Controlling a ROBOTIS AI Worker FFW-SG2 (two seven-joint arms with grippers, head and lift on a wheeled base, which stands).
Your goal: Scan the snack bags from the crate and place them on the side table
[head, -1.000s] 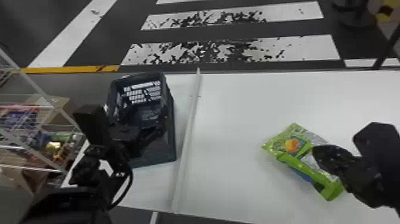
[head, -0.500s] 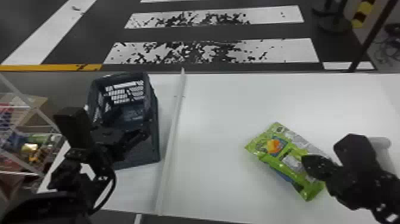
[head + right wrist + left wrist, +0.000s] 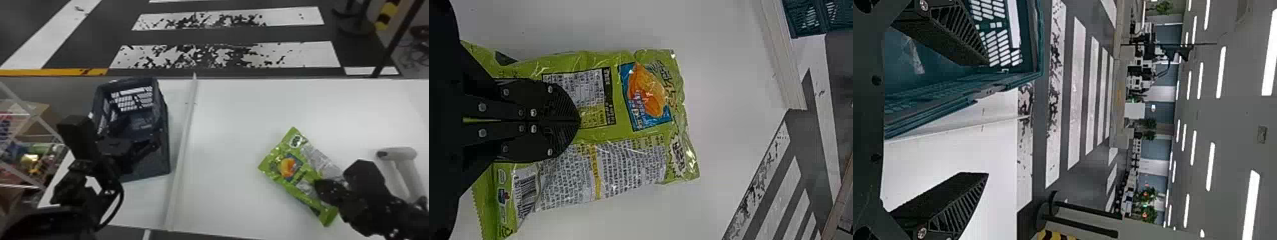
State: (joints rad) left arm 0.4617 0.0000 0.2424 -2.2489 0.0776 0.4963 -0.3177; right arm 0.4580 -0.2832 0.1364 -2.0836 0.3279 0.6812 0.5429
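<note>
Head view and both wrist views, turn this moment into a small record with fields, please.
crate: dark crate, left of the pale strip
snack bag: green bag, lying on the white table right of the strip
scanner: pale handheld scanner, to the bag's right
left gripper: the left gripper is by the crate, jaws wide apart
right gripper: the right gripper is over the bag, jaws together
grip on bag: cannot tell whether any film is pinched
</note>
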